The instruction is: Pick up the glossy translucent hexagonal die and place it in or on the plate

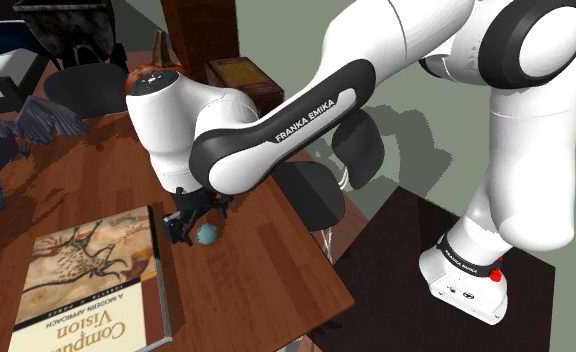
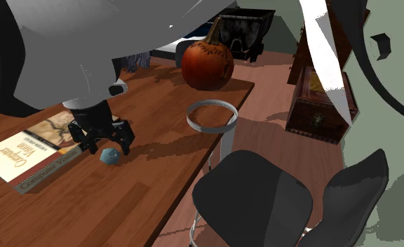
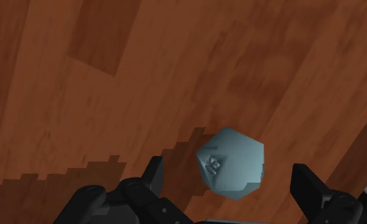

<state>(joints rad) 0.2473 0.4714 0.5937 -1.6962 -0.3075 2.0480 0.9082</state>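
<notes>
Reddish-brown wood table [image 1: 251,275]: big book [image 1: 86,285] lies flat nr one edge, small pale-blue die [image 1: 207,234] just beside it on bare wood; orange pumpkin [image 2: 207,64] twd a corner, ring-rimmed plate [image 2: 191,121] nr it at the table edge; grey winged figure [image 1: 21,130] well apart from the die

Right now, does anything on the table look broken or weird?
Nothing looks broken or spilled. The blue die lies on the table inside the open end effector; the plate sits close to the table's edge.
</notes>
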